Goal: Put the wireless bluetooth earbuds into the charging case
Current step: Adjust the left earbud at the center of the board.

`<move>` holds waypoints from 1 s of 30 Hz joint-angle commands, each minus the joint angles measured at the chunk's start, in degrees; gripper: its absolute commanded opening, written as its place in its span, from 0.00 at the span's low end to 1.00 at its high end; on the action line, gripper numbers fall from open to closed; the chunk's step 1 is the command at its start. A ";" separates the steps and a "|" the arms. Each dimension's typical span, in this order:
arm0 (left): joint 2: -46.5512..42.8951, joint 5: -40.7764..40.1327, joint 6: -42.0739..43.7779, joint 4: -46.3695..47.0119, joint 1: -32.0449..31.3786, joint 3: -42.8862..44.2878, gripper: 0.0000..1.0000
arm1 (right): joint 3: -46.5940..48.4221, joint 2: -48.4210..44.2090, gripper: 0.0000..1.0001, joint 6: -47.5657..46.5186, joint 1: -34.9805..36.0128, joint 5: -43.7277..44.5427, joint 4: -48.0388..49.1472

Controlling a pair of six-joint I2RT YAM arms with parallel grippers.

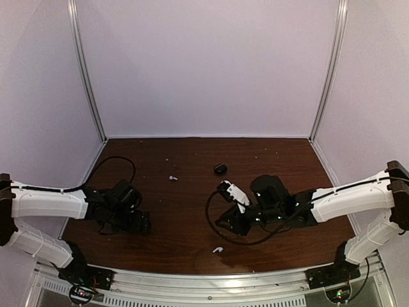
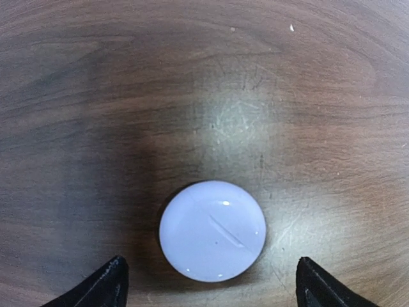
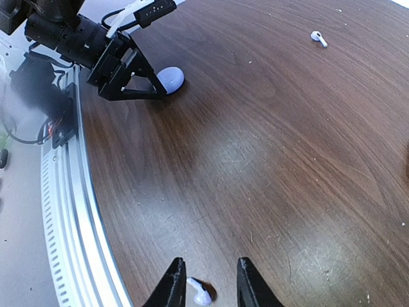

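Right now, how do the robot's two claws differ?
The left gripper stands wide open astride a round lavender case; the right gripper is only narrowly open, above a small white earbud. The left gripper's case is far larger than the right gripper's earbud. Only the left hangs low over the wooden table.

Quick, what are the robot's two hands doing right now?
Left gripper: jaws wide open around the round pale lavender case, not touching it.
Right gripper: jaws slightly apart, holding nothing; small white earbud lies below them.
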 commanded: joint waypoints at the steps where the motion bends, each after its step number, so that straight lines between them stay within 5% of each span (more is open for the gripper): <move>1: 1.55 -0.62 1.30 3.86 0.76 -0.52 0.91 | -5.13 -4.95 0.27 0.80 -0.17 -0.88 -2.24; 14: 1.88 0.88 2.41 5.76 1.82 -0.03 0.91 | -8.53 -0.91 0.26 5.16 13.33 16.58 -5.96; 30: -0.50 0.81 2.09 5.75 1.82 -0.76 0.91 | -3.44 12.04 0.29 2.77 13.98 16.47 -0.33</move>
